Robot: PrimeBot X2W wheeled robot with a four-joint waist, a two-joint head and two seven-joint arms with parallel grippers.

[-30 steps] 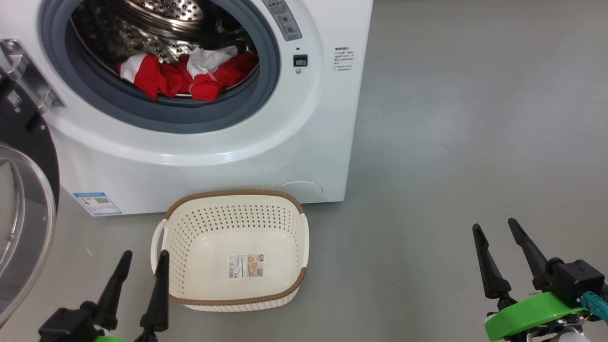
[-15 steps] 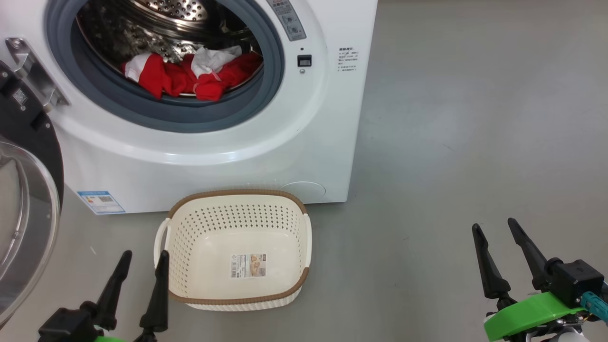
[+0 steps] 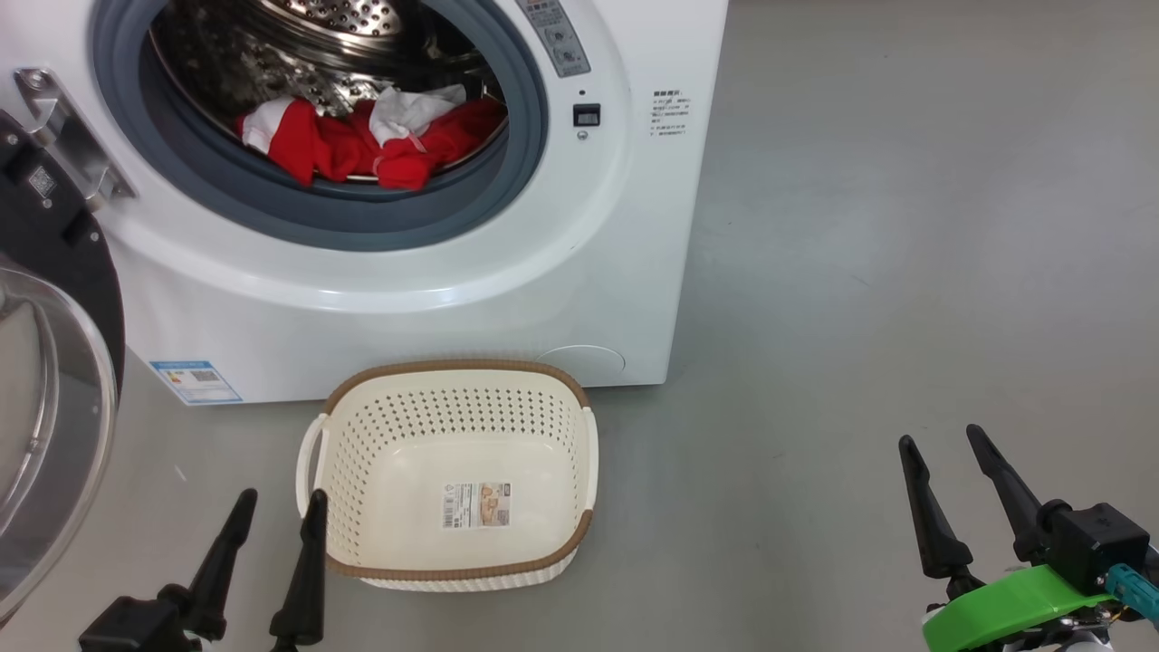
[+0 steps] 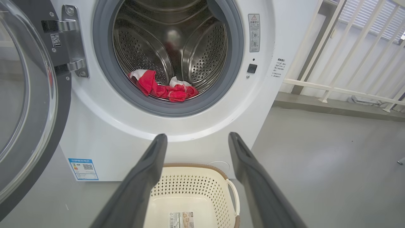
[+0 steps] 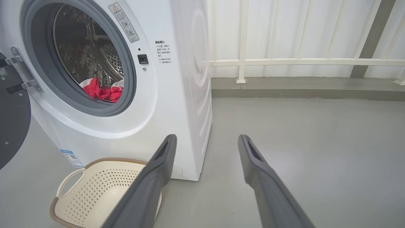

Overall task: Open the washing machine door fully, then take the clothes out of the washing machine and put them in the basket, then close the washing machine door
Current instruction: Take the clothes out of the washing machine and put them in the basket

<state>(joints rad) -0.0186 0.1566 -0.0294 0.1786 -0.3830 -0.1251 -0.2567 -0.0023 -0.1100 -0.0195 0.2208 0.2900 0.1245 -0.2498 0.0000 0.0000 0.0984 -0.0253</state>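
Only the head view has shifted slightly: the left tool (image 3: 282, 496) and the right tool (image 3: 940, 436) stay spread apart and empty, the clothes (image 3: 362, 145) still lie in the washing machine (image 3: 543, 272) ahead of both, and the basket (image 3: 453, 367) just beside the left tool is empty, so unloading looks unstarted.

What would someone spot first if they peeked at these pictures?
The red clothes jump out, lying at the front inside the white washing machine, whose door hangs open on the left. Just below, on the grey floor, sits an empty cream basket. Two open grippers, left and right, point up from the bottom corners.
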